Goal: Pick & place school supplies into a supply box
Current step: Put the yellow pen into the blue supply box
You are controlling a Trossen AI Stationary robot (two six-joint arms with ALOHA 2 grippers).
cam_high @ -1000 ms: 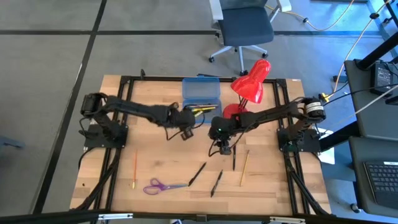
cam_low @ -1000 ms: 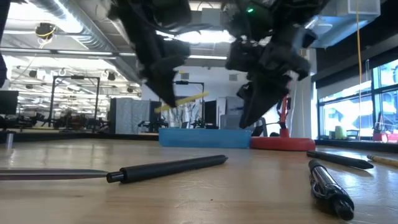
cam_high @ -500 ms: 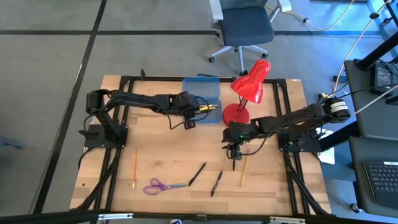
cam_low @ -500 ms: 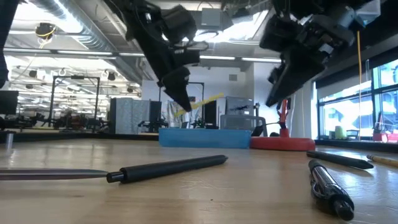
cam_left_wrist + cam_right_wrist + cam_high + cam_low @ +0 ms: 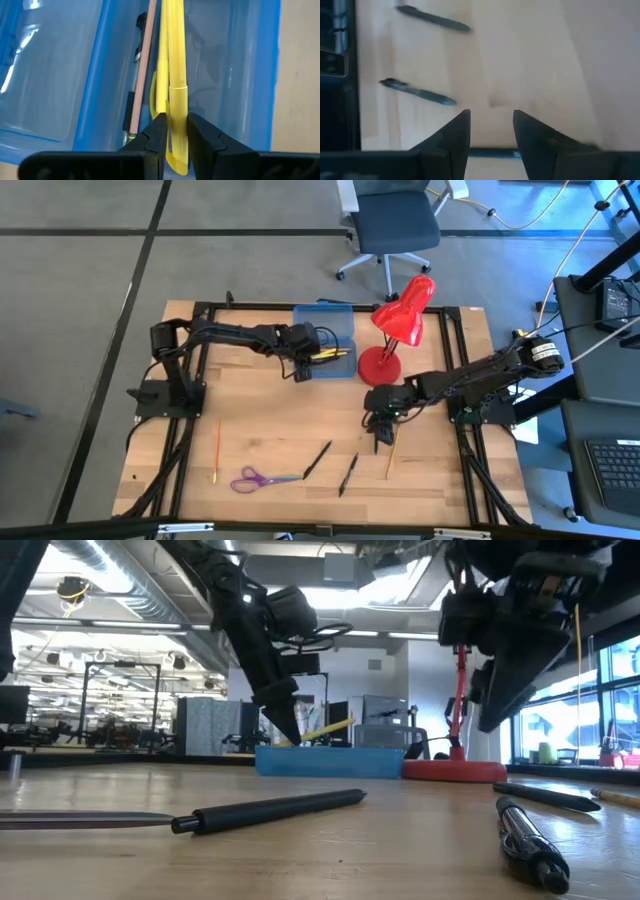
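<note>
The blue translucent supply box [image 5: 322, 338] lies open at the table's far middle, with a tan pencil [image 5: 142, 65] inside. My left gripper [image 5: 305, 366] slants down over its near side, shut on a yellow pen [image 5: 335, 355]. My right gripper [image 5: 383, 420] hangs open above the wood, right of centre, with nothing between its fingers. A black pen [image 5: 378, 438] and a tan pencil [image 5: 392, 455] lie just near of it. Two black pens [image 5: 317, 460] [image 5: 348, 473], purple scissors [image 5: 255, 478] and an orange pencil [image 5: 217, 450] lie flat by the near edge. My left gripper pinches the yellow pen's capped end [image 5: 176, 122] between its two fingers, by the clip. The fingers come slanting down from the table's left. The pen [image 5: 325, 728] reaches past them toward the right, its free end tilted up, just above the box [image 5: 330, 760].
A red desk lamp [image 5: 395, 330] stands right beside the box, its base [image 5: 455, 770] on the table beyond my right gripper. Black frame rails run along the table's left and right sides. Bare wood lies between the box and the row of supplies.
My left gripper has swung toward the far edge and sunk, lowering the yellow pen close over the box; its wrist has rolled. My right gripper has moved toward the table's right edge, to just near of the lamp's base, and has also rolled, staying open.
</note>
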